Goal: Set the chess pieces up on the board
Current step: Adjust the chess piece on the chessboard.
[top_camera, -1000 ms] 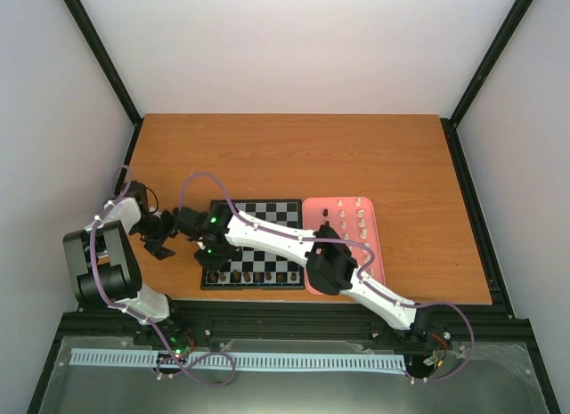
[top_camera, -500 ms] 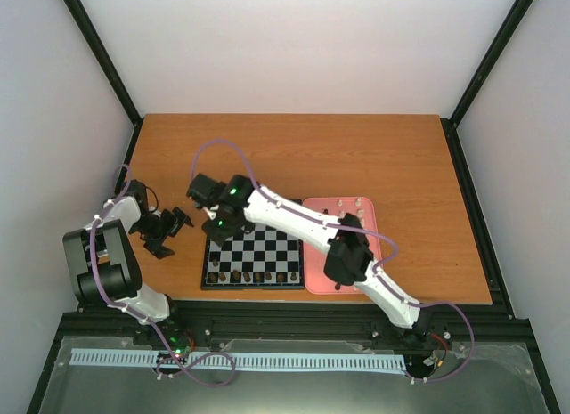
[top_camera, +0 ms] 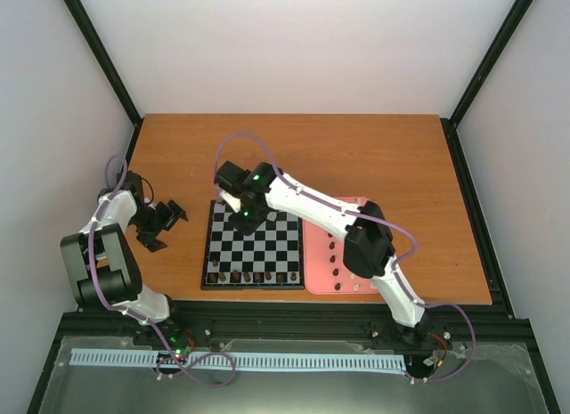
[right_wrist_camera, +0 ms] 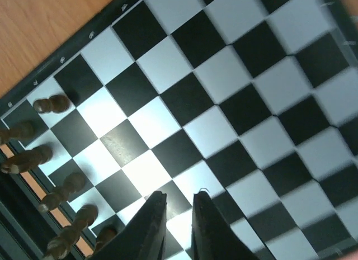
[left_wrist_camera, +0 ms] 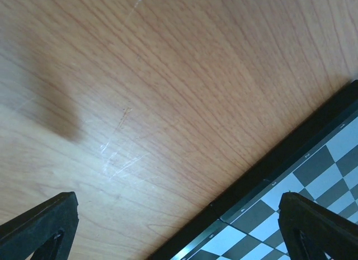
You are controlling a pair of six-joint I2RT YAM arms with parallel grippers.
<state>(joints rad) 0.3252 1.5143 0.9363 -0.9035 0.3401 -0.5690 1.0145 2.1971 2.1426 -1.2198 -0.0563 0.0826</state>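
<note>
Surface: orange-brown wooden table [top_camera: 383, 156], white walls.
Left arm: folded at left; left gripper [left_wrist_camera: 178, 207] spread wide over bare wood beside black-and-grey checkered chessboard [top_camera: 267, 249].
Right arm: stretched to chessboard's far-left corner; right gripper [right_wrist_camera: 178, 215] pinched almost together, nothing visible between.
Writing: border marks, unreadable.
Chessboard: near centre, square to table; dark brown chess pieces [top_camera: 254, 277] in a left–right row along its near edge.

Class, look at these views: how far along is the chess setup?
Done: dark pieces line the near edge row of the board, with one pawn a row ahead of them. In hand: nothing visible. The right claw hangs nearly shut over bare squares, and the left claw is open beside the board. Left: loose pieces, dark and white, lie in the tray, and most squares are bare.
</note>
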